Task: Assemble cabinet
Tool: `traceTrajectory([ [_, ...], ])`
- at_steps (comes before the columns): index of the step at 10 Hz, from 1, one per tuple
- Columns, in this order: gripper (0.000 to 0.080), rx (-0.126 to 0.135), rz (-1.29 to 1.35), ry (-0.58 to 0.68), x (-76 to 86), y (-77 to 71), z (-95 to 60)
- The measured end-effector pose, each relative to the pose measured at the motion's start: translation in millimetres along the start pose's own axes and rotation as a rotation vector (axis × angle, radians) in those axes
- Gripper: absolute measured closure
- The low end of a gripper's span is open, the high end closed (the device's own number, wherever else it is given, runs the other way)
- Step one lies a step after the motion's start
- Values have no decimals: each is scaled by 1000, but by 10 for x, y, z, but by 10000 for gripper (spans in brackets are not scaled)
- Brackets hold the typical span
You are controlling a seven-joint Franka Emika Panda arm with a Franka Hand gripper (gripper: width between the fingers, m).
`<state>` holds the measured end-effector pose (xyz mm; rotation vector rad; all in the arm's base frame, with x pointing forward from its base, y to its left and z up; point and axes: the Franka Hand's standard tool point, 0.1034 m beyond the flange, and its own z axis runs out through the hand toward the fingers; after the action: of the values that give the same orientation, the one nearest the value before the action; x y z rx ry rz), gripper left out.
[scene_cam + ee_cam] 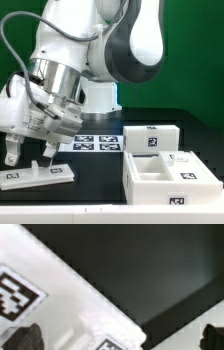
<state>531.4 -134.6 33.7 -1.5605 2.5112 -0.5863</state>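
White cabinet panel (40, 173) on the table (100, 188) shows an upright handle and black-and-white square tags (57, 171); tool (28, 153) spread wide over it, gripping nothing.

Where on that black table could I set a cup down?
Bare table lies between the flat panel and the open box, just nearer the camera than the marker board. Crowded: the exterior view's right, where the open box and a smaller box stand close, and above the flat panel, where the open jaws hang.
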Motion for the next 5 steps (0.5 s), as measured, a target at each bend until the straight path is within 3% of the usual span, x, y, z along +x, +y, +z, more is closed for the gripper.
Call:
traceTrajectory([
  [3,3,-3,10,3,26,12,11],
  [5,3,-18,55,11,136,72,35],
])
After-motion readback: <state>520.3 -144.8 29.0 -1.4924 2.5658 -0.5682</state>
